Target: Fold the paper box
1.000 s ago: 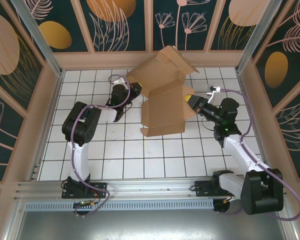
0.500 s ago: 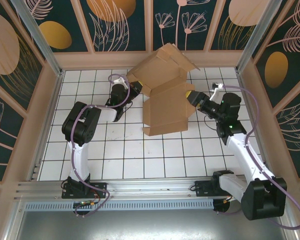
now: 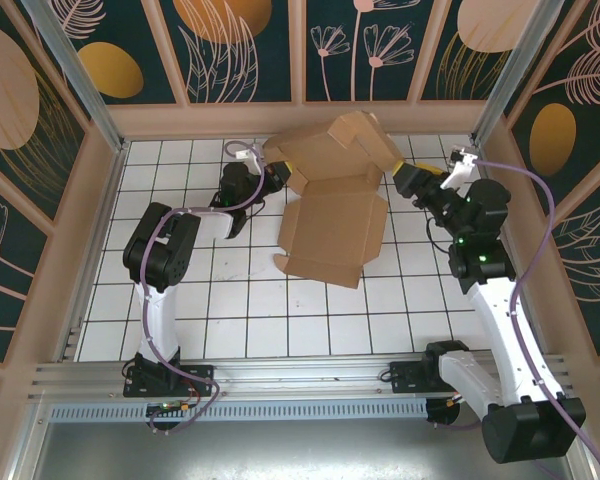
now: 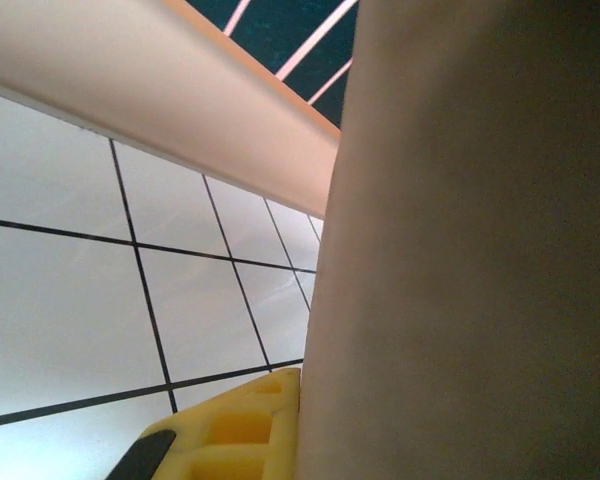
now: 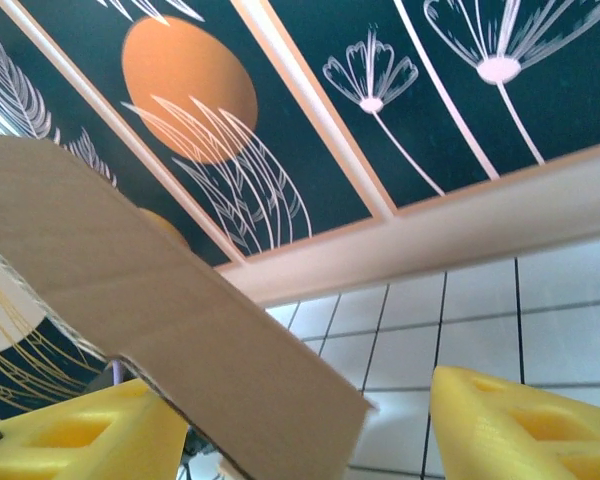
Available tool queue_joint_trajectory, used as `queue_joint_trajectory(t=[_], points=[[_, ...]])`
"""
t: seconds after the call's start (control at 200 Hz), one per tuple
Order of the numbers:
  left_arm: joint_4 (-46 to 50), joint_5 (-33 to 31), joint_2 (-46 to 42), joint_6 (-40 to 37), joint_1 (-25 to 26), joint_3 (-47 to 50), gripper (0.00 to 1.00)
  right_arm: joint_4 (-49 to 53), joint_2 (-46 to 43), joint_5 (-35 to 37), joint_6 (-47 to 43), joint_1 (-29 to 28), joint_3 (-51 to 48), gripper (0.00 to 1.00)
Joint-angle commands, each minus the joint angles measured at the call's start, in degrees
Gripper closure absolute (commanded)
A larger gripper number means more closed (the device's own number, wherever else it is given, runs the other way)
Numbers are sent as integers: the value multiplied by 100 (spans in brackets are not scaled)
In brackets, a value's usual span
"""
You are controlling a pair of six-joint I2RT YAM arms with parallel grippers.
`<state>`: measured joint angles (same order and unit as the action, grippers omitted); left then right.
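Observation:
The paper box (image 3: pixel 332 212), brown and part-folded, lies on the tiled floor with its front panel flat and its rear flaps raised toward the back wall. At the box's left rear edge, my left gripper (image 3: pixel 272 178) is shut on a cardboard panel. In the left wrist view that panel (image 4: pixel 470 250) stands hard against one yellow finger (image 4: pixel 235 435). My right gripper (image 3: pixel 404 176) is open at the box's right rear corner. In the right wrist view a raised flap (image 5: pixel 170 310) slants between the yellow fingers (image 5: pixel 525 425), resting near the left one and apart from the right.
The peach-coloured back wall ledge (image 3: pixel 300 118) runs just behind the box. Side walls (image 3: pixel 95 200) close the tiled floor left and right. Open tiles (image 3: pixel 310 310) stretch between the box and the arm bases (image 3: pixel 170 375).
My right gripper has opened, let go of the box's right side and swung back and to the right. The box's front panel has dropped flatter. The left gripper has kept its hold.

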<state>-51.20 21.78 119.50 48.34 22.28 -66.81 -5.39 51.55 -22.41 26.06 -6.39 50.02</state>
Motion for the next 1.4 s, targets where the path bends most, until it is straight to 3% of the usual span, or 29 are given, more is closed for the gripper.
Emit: queue_joint_trajectory(t=[0.0, 0.23, 0.495, 0.776, 1.101, 1.396], points=[[124, 282, -88, -255, -49, -191, 100, -704, 80, -267, -58, 50, 269, 35], [757, -24, 19, 54, -58, -453, 100, -1570, -108, -1394, -143, 40, 198, 33], [418, 402, 177, -21, -94, -473, 100, -1399, -498, -685, -102, 58, 90, 29], [335, 652, 214, -108, -105, -474, 100, -1113, -117, -627, 262, 275, 417, 29], [528, 893, 189, -266, -110, -619, 100, -16, 900, -2125, -317, 208, 1112, 44], [690, 896, 82, -365, -110, -650, 100, 550, 949, -1493, -1573, -191, 914, 50]])
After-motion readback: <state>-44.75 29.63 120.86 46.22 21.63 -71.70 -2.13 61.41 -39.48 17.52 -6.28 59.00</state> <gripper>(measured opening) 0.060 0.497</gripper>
